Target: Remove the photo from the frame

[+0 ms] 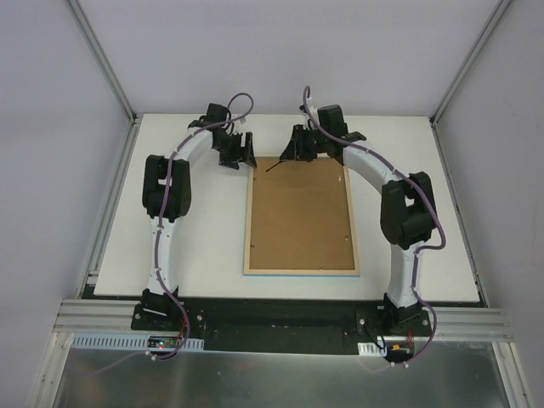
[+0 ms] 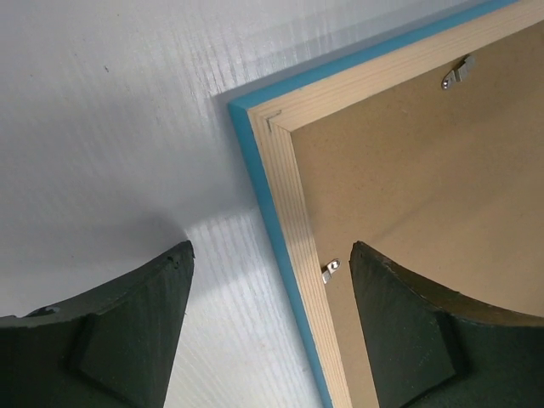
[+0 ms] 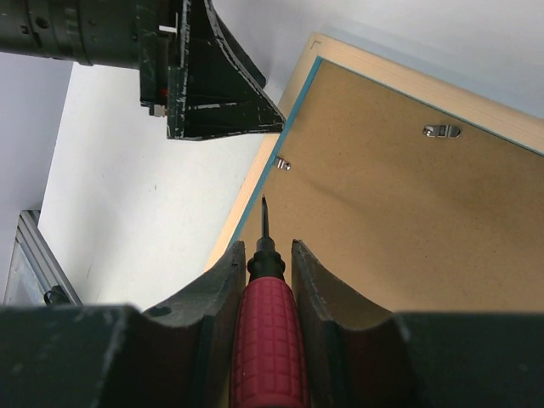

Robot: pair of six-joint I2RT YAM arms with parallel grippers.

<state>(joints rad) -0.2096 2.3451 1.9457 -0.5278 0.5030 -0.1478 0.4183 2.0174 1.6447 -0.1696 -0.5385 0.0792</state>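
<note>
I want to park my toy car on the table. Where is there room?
Bare table left of the frame, up to the left arm; likewise right of it, up to the right arm; a thin strip at its near edge. Crowded at the far end: left gripper, right gripper and screwdriver.

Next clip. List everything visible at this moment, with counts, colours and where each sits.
frame: one, turquoise with pale wood back, face down mid-table
backing board: one, brown, seated in the frame's back
metal tabs: at least two, silver, on the frame's inner edge
red-handled tool: one, dark pointed shaft, tip over the board near the far left corner
photo: none visible
table: one, white, under everything
left gripper: one, black, open, fingers either side of the frame's left edge
right gripper: one, black, shut on the red-handled tool
arms: two, white and black, curving in from the near edge
</note>
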